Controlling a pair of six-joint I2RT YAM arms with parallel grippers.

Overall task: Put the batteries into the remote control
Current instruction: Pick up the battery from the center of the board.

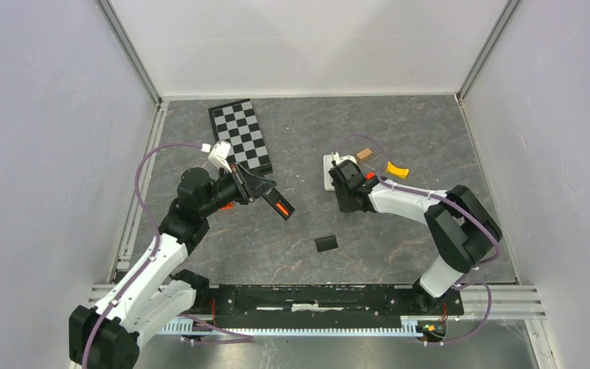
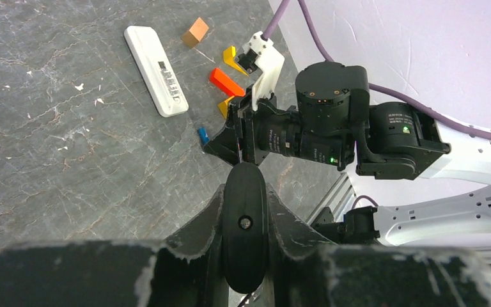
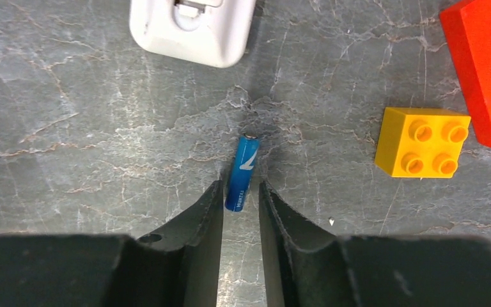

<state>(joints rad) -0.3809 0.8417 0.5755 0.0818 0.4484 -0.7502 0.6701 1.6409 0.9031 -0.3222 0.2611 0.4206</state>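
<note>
One blue battery [image 3: 241, 173] lies flat on the table [image 3: 70, 128] just off the rounded end of the one white remote [image 3: 192, 29]. The battery's near end sits between the narrowly parted fingers of the right gripper [image 3: 240, 195], which flank it without clamping. Beside the white remote, on the battery's far side, sit one yellow brick [image 3: 422, 142] and one red block [image 3: 486, 70], while well away from it the left gripper [image 2: 245, 204] is pinched on the one black remote [image 2: 245, 236].

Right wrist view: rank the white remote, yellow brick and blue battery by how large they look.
1. White remote, largest even though the frame edge crops it
2. Yellow brick
3. Blue battery, clearly smallest
</note>
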